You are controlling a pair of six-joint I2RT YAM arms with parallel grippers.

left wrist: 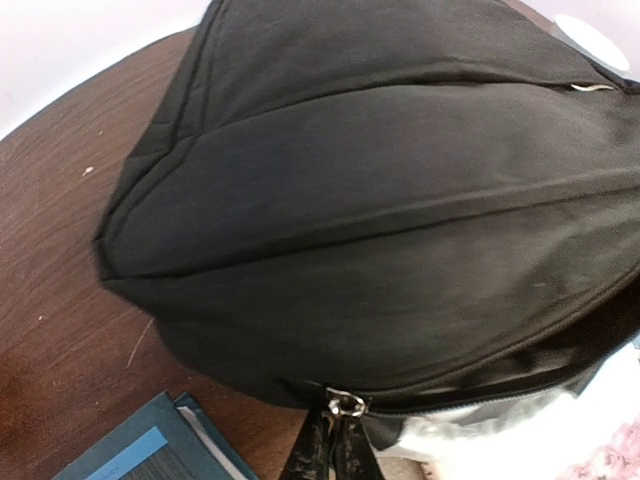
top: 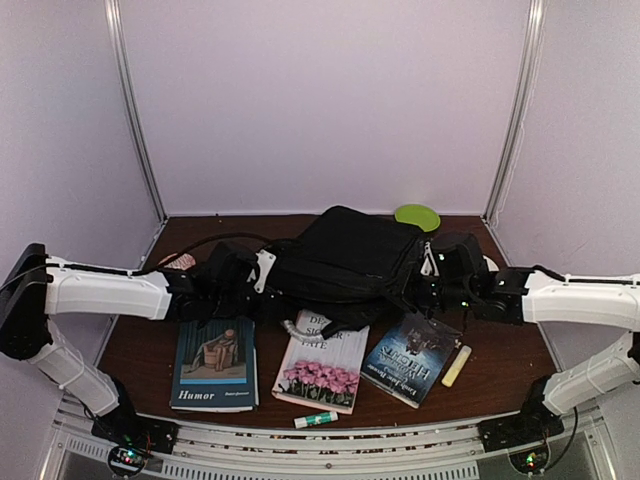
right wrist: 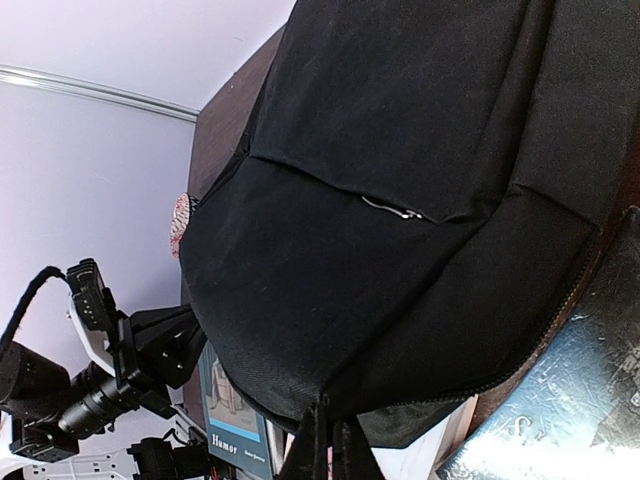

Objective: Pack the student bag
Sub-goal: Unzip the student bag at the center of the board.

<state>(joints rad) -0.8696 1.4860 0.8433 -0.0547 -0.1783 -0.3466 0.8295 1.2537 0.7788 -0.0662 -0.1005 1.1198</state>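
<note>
Brown tabletop [top: 500, 375] — left arm [top: 105, 290] and right arm [top: 580, 298] reach inward, level.
Left jaws, right jaws — each clenched on student bag [top: 345, 262] edge.

This is a robotics lab test cell: plain pale panels [top: 330, 100] close in the back and both sides of a brown table [top: 500, 375], joined at the far corners by bare aluminium posts [top: 137, 120]. Two white-and-black robot arms, the left arm [top: 100, 290] and the right arm [top: 585, 300], rise from bases on a slotted metal rail [top: 330, 447] along the table's near edge, with small lit circuit boards [top: 126, 459] and loose cables at the near corners. A few school things lie on the table, among them a student bag [top: 345, 262], books [top: 213, 365] and a glue stick [top: 316, 419].
</note>
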